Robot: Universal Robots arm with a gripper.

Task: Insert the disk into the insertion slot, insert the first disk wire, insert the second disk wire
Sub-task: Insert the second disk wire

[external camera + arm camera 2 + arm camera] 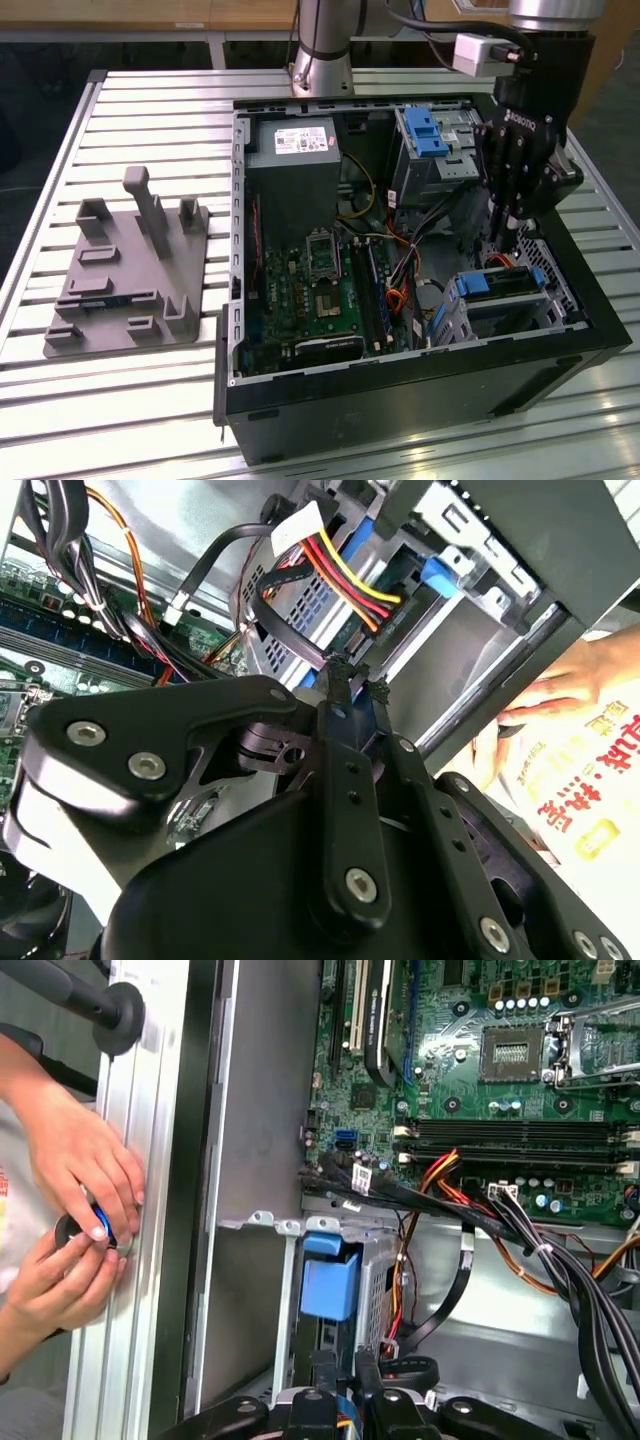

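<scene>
The disk (497,284), in its blue carrier, lies inside the insertion slot (530,318), a grey perforated cage at the case's corner on the exterior view's right. In the first wrist view the blue carrier (328,1282) sits within that cage (374,1280). My gripper (505,240) hangs over the cage's rear end, its fingers (338,675) drawn together. A black wire (285,630) loops up to the fingertips; whether it is pinched cannot be made out. A red, yellow and black wire bundle (340,575) runs behind it.
The open computer case (400,400) holds a motherboard (320,290), a power supply (292,160) and a taller bay with a blue latch (428,130). A grey fixture (130,270) stands at the exterior view's left. A person's hands (75,1220) work at the case's outer side.
</scene>
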